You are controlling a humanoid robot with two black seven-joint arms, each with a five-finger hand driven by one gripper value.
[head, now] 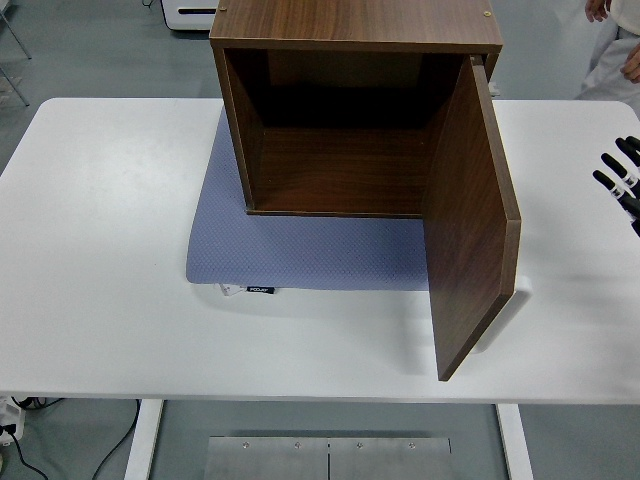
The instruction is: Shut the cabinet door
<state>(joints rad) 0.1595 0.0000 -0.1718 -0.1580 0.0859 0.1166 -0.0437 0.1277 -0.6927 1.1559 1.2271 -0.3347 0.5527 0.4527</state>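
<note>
Standing on a blue-grey mat (300, 250) on the white table (100, 250) is 1 dark wooden cabinet (355, 25), its open front turned toward the table's near edge. Its 1 cabinet door (470, 220) is hinged on the right side and swung wide open, projecting toward the near edge so that its lower corner reaches close to that edge. Inside, the cabinet is a single compartment with bare walls and a bare floor. The mat carries 1 small dark tag (260, 290) at its front edge with pale lettering too small to read; no other writing can be made out.

1 robot hand shows: the right hand (622, 178) enters at the right edge of the view, well apart from the door, with its black fingers (606, 181) spread apart and holding nothing. It sits over the table's right end, level with the cabinet's opening.

At the top right corner, part of a person in pale clothing (612, 50) stands behind the table, well clear of the cabinet. A white appliance (190, 15) sits on the grey floor beyond the table at the top left. Beneath the near edge, 2 metal plates (328, 458) and the table's 2 white legs (143, 440) are visible, with cables (25, 440) at the bottom left.
</note>
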